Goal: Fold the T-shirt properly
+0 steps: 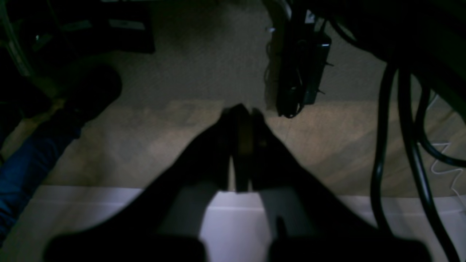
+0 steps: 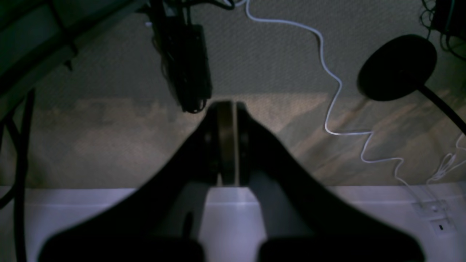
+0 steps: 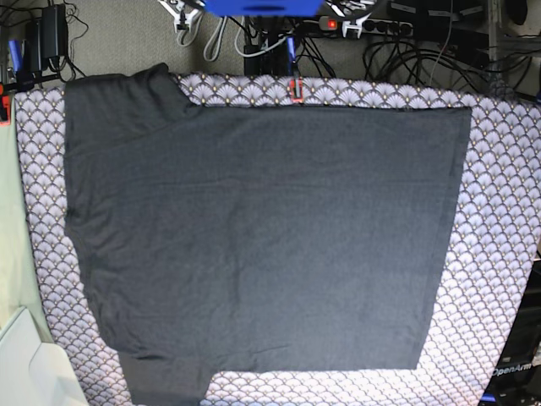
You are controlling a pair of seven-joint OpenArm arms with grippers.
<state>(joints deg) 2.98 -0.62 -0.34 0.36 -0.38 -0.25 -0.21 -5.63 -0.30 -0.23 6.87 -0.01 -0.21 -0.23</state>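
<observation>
— Left wrist view first: black left gripper (image 1: 243,145), fingers pressed together, pinching nothing, hanging over a white ledge (image 1: 233,233). Beyond it, beige carpet (image 1: 145,145), thick black cables (image 1: 400,145), a dark power strip (image 1: 302,72).

— Right wrist view? Same story: black right gripper (image 2: 227,142), fingers pressed together, nothing between them. Farther off, a thin white cord (image 2: 333,105) snaking over carpet and a round black stand base (image 2: 397,67).

— And base view?

— Dark charcoal-grey cotton T-shirt (image 3: 262,237), plain side up, spread flat on the purple-white scallop-patterned cloth (image 3: 499,254). One sleeve at top left, the other at bottom left, hem toward the right. Behind the cloth's far edge, tangled dark cables (image 3: 414,51). Both grippers visible here, at the top edge.
</observation>
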